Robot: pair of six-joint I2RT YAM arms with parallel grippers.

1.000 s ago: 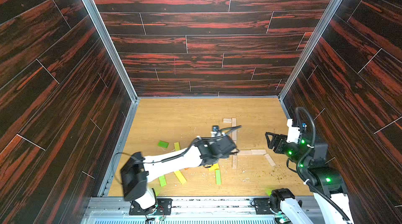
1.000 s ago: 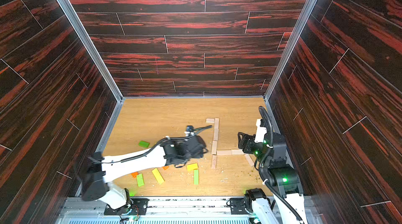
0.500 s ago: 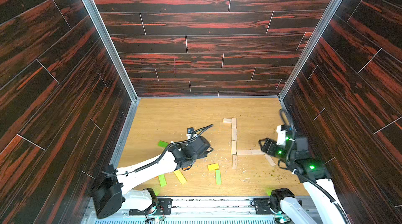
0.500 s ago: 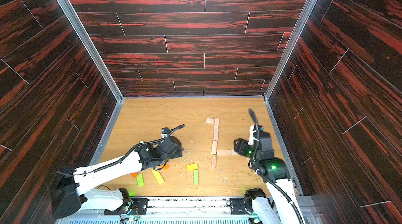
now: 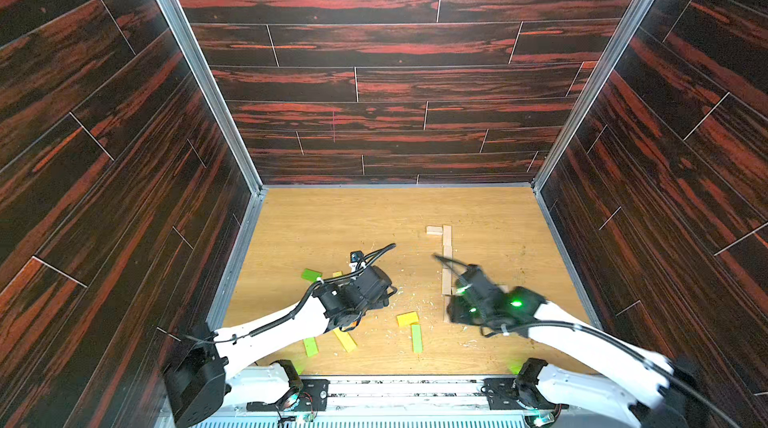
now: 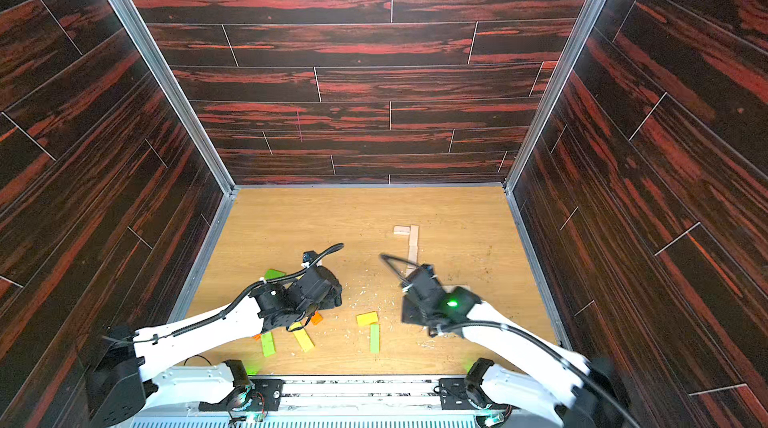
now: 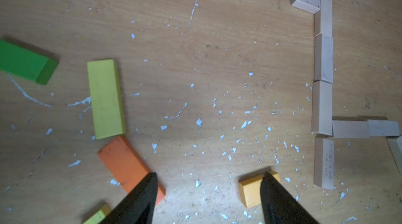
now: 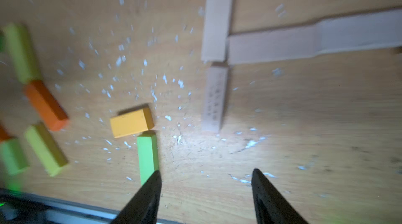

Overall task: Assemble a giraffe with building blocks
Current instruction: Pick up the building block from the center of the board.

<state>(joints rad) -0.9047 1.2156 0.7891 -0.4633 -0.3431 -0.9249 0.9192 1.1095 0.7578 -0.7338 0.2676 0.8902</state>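
The left claw [image 7: 210, 175] and right claw [image 8: 207, 171] both stand apart, empty. In a top view the pale blocks [image 5: 447, 235] line up right of centre. The coloured blocks [image 5: 407, 318] lie scattered lower centre on the surface [image 5: 332, 222].

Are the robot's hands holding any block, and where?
Nothing is held: left hand and right hand are both open, only table in between.

Fleck-strewn wooden tabletop [image 5: 332, 218], dark red-streaked walls [image 5: 374, 52]
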